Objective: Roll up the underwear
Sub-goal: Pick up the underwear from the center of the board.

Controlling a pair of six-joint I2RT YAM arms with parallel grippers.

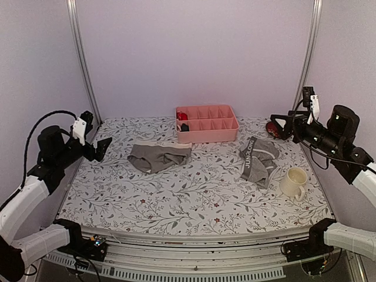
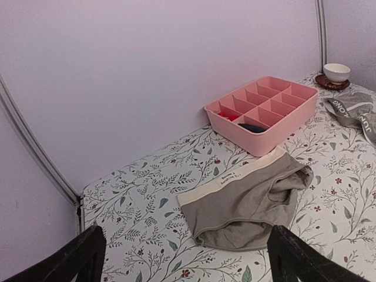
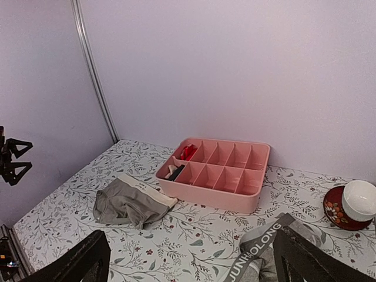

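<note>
My left gripper [image 1: 104, 149] and right gripper [image 1: 277, 127] gape wide, empty. The grey briefs [image 1: 158, 156] lie front-left of the pink tray [image 1: 207, 136], the boxer-briefs [image 1: 259, 158] front-right. Only the overhead view shows the cream mug [image 1: 294, 182]; my wrist views show a white bowl [image 3: 359, 200].

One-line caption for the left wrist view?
Grey briefs lie ahead of the open left pincer on the floral table, pink tray beyond.

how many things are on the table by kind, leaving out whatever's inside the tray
Underwear: 2, the grey briefs and the grey boxer-briefs
Pink tray: 1
Cream mug: 1
Small white bowl: 1
Red saucer under that bowl: 1
Total: 6
</note>
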